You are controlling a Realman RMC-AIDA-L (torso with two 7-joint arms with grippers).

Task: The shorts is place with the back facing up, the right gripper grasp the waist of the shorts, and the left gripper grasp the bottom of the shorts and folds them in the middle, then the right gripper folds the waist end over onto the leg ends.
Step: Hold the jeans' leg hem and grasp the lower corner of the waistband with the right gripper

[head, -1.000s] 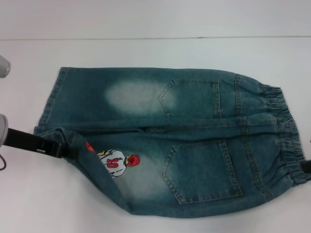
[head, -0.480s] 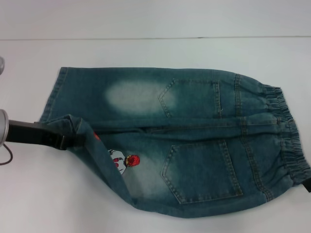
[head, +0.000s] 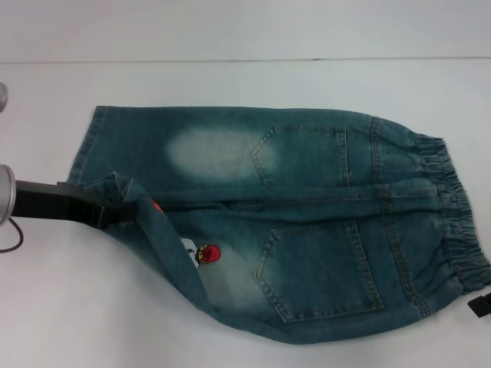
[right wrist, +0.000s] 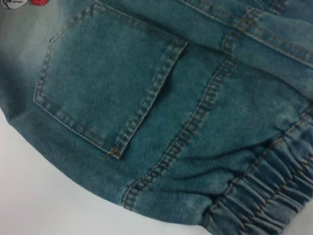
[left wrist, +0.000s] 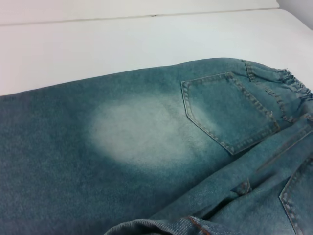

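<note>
The shorts [head: 291,222] lie back up on the white worktop [head: 245,84], waist to the right. The left gripper [head: 107,211] is clenched on the near leg hem and has lifted it higher than a moment ago. More of the cartoon patch [head: 201,254] is now hidden as that leg rolls toward the far one. The right gripper [head: 479,305] sits at the near waist corner; it is open. The middle fold looks just begun.
</note>
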